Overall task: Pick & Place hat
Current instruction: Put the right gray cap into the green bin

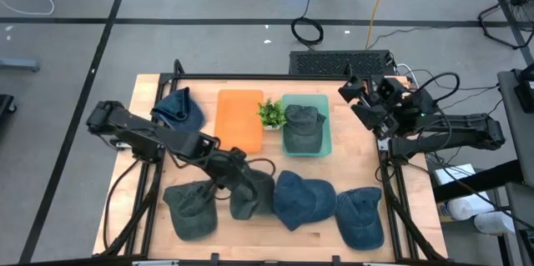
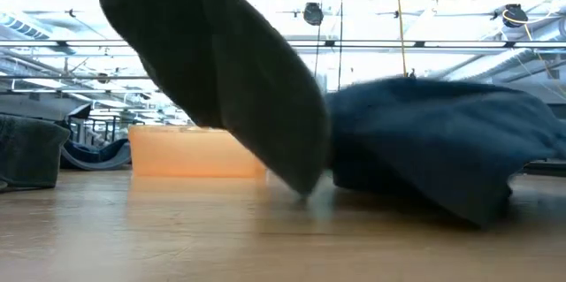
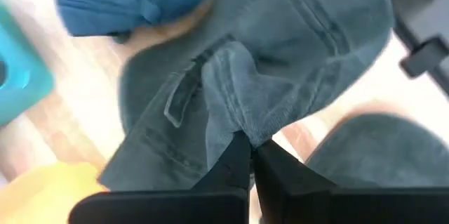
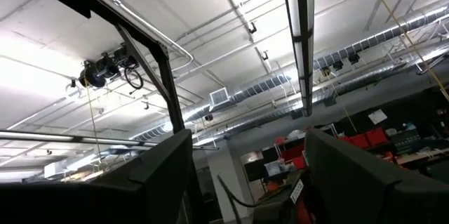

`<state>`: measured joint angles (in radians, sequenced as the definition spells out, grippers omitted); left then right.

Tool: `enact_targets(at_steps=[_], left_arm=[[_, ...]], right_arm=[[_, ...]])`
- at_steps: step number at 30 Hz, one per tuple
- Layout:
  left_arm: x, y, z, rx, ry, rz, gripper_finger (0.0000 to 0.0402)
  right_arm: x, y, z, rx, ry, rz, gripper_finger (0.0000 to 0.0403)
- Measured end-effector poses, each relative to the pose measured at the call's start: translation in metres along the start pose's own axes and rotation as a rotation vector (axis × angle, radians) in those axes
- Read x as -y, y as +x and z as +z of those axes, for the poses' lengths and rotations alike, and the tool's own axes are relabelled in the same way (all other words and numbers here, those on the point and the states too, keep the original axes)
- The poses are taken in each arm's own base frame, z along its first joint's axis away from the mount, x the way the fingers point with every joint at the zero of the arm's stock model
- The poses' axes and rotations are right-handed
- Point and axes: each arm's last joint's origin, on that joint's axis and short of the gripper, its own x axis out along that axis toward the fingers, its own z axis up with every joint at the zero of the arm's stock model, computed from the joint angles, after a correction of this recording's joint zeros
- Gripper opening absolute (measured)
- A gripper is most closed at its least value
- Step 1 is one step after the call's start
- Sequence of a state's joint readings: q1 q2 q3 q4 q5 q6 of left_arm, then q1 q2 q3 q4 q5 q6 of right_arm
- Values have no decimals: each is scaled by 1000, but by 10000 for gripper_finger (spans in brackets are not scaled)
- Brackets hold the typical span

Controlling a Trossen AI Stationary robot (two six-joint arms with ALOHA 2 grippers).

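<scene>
My left gripper [image 1: 241, 180] [image 3: 247, 143] is over the table's middle near part, shut on a grey-green denim hat [image 1: 251, 196] [image 3: 280, 55] that shows large and dark in the low view [image 2: 239, 79]. To either side of it on the table lie a grey hat [image 1: 193, 208], a blue hat [image 1: 302, 200] [image 2: 442, 141] and a blue-grey hat [image 1: 360, 215]. Another grey hat [image 1: 303, 126] sits in the teal bin [image 1: 326, 124]. My right gripper [image 1: 360, 92] [image 4: 245, 182] is open, raised at the table's far right corner and pointing at the ceiling. My left gripper pinches a bunched fold of the grey-green hat's cloth [image 3: 242, 129] between its two fingers, coming from above. The hat hangs tilted below the fingers. Its lowest tip [image 2: 305, 189] is close to the tabletop; whether it touches I cannot tell.
An orange bin [image 1: 239, 120] [image 2: 190, 151] stands left of the teal bin, with a small green plant [image 1: 271, 113] between them. A further blue hat [image 1: 179, 109] lies at the far left. Cables run along the table's left and right edges.
</scene>
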<state>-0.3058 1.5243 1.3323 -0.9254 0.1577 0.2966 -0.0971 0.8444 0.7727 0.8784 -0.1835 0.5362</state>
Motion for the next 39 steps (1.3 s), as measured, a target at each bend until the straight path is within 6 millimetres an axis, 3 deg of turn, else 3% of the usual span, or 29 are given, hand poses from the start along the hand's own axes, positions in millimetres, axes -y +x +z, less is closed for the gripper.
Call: enact_targets(at_steps=[9, 19, 24, 33, 39], left_arm=[[5, -35, 0, 151, -120, 39, 4], [-1, -70, 15, 482, -169, 122, 3], [-4, -82, 24, 624, -166, 127, 3], [-15, -85, 22, 664, -274, 85, 3], [-27, -91, 22, 722, -345, 120, 3]], right_arm=[[1, -3, 3, 21, -32, -114, 267], [4, -4, 6, 88, -60, -223, 267], [5, -2, 4, 36, -48, -251, 267], [5, 32, 12, -356, -80, -350, 267], [-1, 62, 29, -434, -143, -331, 267]])
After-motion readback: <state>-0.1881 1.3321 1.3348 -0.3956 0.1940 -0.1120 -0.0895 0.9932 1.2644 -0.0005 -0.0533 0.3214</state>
